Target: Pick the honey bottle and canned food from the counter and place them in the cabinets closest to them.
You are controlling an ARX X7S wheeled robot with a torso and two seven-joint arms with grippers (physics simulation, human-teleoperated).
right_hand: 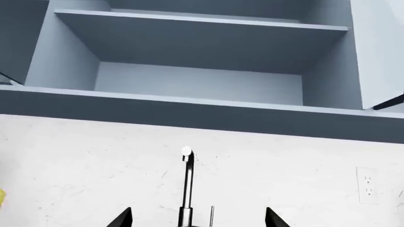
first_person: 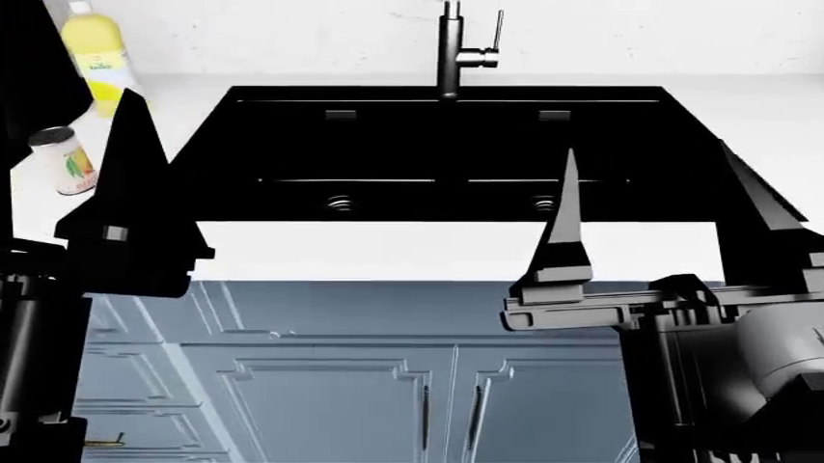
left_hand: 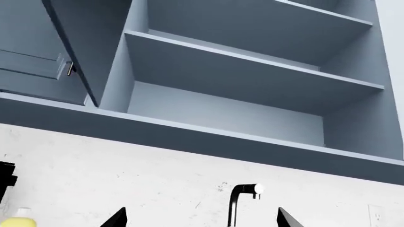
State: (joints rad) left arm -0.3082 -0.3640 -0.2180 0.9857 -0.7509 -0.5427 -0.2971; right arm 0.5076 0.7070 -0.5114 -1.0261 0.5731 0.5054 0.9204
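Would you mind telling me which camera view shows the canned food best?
The head view: the canned food stands on the counter at the far left, label visible, beside the left gripper. Neither wrist view shows it; both look up at the open cabinet.

You have one can point(first_person: 65, 160) and one yellow labelled bottle point(first_person: 99, 54) on the counter, one black faucet point(first_person: 457, 50), one black sink point(first_person: 721, 145) with two basins and two drains, two grippers, and two shelves in the open wall cabinet point(left_hand: 252, 71).
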